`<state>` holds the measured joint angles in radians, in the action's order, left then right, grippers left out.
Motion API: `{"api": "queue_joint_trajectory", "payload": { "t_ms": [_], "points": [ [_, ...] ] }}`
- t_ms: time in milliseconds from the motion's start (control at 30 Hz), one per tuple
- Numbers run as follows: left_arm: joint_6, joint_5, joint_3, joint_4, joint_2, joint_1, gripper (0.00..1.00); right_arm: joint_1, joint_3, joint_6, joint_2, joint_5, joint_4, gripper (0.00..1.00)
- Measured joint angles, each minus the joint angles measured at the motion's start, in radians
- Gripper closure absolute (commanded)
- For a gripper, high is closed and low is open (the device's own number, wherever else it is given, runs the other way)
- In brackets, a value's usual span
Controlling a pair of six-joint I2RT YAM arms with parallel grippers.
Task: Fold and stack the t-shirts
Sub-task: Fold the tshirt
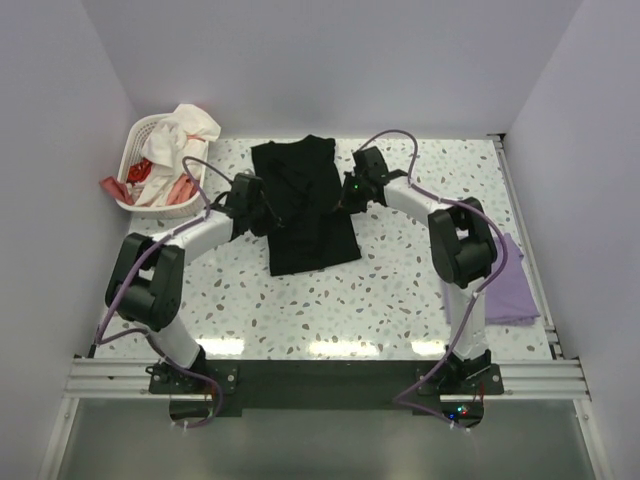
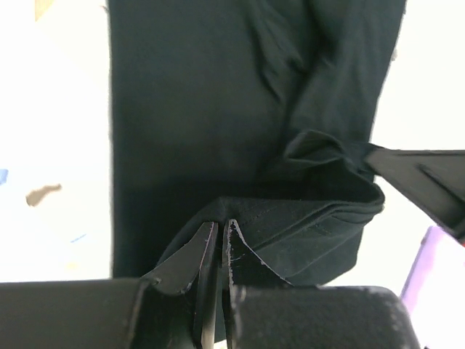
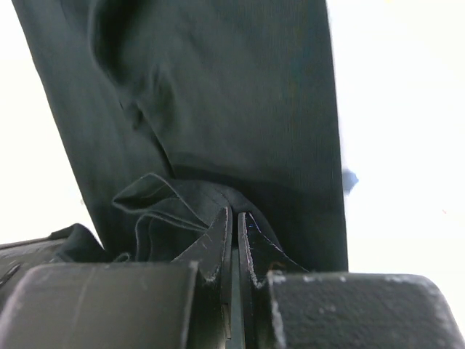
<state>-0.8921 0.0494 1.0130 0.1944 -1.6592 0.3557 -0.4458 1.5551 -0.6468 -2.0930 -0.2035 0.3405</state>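
The black tee [image 1: 305, 215] lies on the worktop [image 1: 400, 300] as a long narrow strip, directly between the two tools, so the lengthwise folds look done and the crosswise fold seems to be the step in hand. The left tool [image 2: 220, 234] has its fingers drawn almost together, clamped on a thick doubled edge of the black cloth. The rest of the shirt runs flat beyond its fingertips. The right tool [image 3: 234, 224] is likewise pinched tight on a bunched fold at the opposite long edge, facing the left tool across the strip. The lavender tee [image 1: 515, 290] sits folded well behind the right tool, beside that arm's base and partly hidden by the arm. A white basket [image 1: 140, 135] of other laundry stands well off to the left tool's outer side. By my reading, the next move calls for both tools to carry their pinched edge together at one height, lay it square over the flat cloth ahead, then let go without dragging it askew
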Motion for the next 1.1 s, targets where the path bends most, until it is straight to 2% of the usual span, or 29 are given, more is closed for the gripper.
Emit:
{"api": "queue_joint_trajectory", "payload": {
  "t_ms": [167, 1100],
  "points": [
    [0.016, 0.004, 0.048, 0.000, -0.072, -0.043, 1.00, 0.029, 0.068, 0.000, -0.046, -0.030, 0.001, 1.00],
    [0.066, 0.049, 0.216, 0.001, -0.229, -0.156, 1.00, 0.127, 0.269, -0.027, -0.172, -0.121, -0.005, 1.00]
  ]
}}
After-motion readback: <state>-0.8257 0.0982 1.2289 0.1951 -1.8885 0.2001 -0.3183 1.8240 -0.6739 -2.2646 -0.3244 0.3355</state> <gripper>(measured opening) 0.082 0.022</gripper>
